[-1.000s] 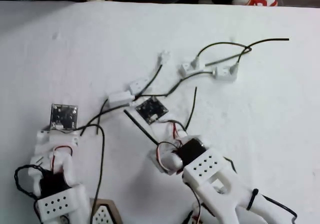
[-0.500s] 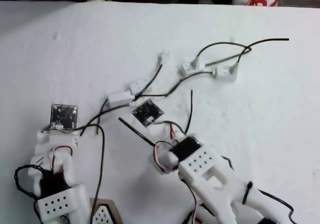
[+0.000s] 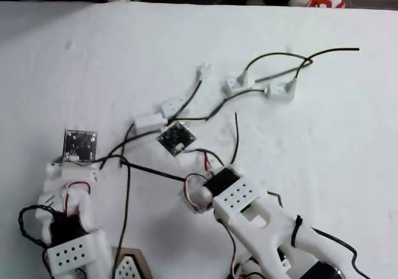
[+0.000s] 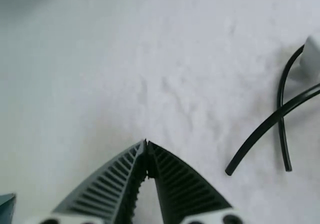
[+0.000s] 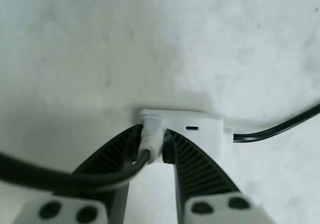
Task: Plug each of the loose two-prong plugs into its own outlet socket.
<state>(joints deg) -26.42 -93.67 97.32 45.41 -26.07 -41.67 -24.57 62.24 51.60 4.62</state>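
No legible text, label, brand, number or sign found on any item in the three views. One small dark dash noted on the upper face of the white outlet socket (image 5: pixel 200 133), just beside the two-prong plug (image 5: pixel 150 132); too small to tell whether it is print or a moulded slot
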